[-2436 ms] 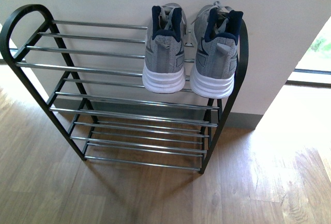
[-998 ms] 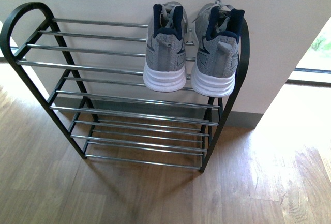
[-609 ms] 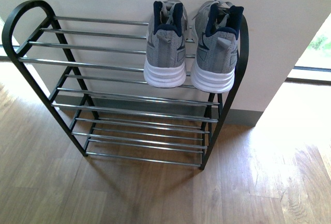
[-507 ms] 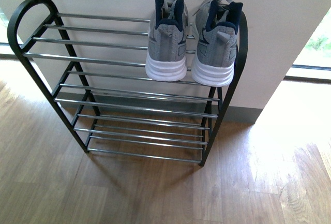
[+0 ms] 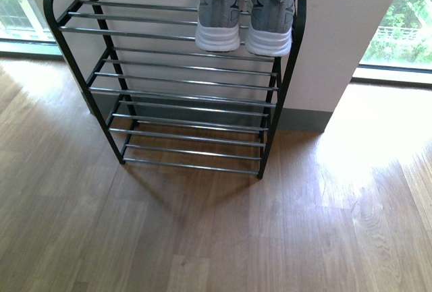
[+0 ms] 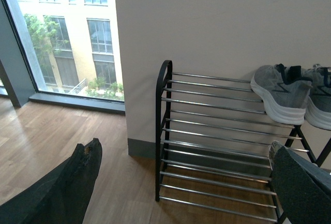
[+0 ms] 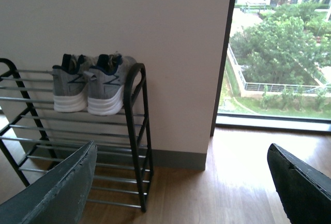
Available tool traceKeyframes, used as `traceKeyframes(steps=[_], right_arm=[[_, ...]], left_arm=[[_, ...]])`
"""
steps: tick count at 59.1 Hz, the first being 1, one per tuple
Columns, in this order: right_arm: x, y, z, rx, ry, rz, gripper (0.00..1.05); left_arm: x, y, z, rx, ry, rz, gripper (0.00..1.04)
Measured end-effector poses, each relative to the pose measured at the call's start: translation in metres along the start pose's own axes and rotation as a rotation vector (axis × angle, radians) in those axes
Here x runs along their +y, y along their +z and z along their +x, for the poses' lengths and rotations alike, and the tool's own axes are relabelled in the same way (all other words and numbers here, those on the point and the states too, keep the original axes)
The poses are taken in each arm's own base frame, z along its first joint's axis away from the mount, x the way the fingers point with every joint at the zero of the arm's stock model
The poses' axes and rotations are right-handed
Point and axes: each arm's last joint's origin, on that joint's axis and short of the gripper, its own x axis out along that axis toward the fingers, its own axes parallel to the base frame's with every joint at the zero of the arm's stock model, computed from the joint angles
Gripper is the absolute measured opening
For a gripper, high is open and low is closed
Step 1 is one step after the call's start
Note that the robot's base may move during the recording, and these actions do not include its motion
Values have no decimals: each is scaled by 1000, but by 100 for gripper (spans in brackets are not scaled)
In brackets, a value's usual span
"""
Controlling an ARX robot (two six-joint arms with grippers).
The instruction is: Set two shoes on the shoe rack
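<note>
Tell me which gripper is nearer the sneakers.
Right, probably. The right gripper faces the rack's right end, where the sneakers sit on the top tier. The left gripper faces the rack's left end, with the sneakers at the far end from it.

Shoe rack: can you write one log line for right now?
grey sneakers: both on top tier, right end | shoe rack: upright against wall | left gripper: open, empty | right gripper: open, empty
</note>
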Motion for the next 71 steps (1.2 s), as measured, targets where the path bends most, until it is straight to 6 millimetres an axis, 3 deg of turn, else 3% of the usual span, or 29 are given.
traceKeyframes(steps=[71], right_arm=[[0,0,0,0,-3,0,96]], left_arm=[[0,0,0,0,0,0,95]])
